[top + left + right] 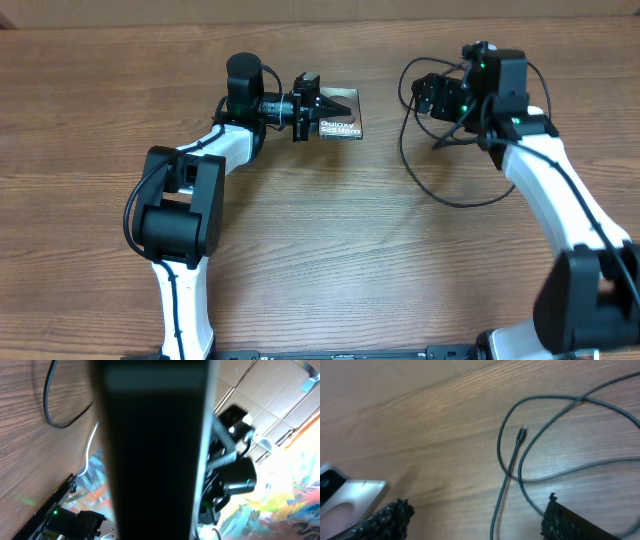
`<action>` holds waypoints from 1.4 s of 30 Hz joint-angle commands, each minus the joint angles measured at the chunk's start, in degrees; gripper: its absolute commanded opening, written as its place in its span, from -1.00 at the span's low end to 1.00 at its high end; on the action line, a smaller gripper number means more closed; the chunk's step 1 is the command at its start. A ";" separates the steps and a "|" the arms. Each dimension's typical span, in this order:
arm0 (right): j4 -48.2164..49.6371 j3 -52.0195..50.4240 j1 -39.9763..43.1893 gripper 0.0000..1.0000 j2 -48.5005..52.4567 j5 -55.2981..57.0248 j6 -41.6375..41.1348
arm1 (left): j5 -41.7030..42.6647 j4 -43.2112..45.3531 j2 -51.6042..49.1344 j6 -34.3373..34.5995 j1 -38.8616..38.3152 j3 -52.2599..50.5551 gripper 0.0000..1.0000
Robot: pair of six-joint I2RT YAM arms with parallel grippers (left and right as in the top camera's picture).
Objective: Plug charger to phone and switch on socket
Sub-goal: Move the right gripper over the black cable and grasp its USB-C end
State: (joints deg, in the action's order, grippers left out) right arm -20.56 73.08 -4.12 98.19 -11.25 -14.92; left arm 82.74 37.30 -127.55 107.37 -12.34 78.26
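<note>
Counting gave one phone [345, 118], pinched in the left gripper's [325, 104] closed fingers toward the far side of the table [320, 250], and one charger [545, 396] looped nearby, its single connector [521, 434] lying free under the right gripper [477, 510], fingers spread. The phone's dark body blocked the middle of the left wrist view.

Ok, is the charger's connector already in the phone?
No, the right wrist view shows the charger's connector lying free on the wooden table, plugged into nothing.
</note>
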 commanded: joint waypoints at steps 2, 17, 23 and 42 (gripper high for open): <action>0.37 5.38 -0.39 0.61 6.40 0.72 0.15 | 1.11 0.66 0.83 -2.01 0.39 1.73 -0.91; 0.59 13.70 -2.62 0.46 22.34 5.05 -1.53 | 1.16 0.66 0.83 -2.01 0.37 1.73 -0.91; 1.46 13.68 -2.62 0.37 24.92 5.20 -1.53 | 1.16 0.66 0.83 -2.01 0.37 1.73 -0.91; 9.25 13.68 -2.62 -0.29 30.86 8.59 -5.44 | 1.81 0.66 0.83 -2.01 0.37 1.73 -0.91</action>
State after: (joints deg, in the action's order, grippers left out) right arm -11.92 85.34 -6.74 127.66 -4.21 -19.14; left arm 82.74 37.32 -127.55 106.52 -12.25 78.26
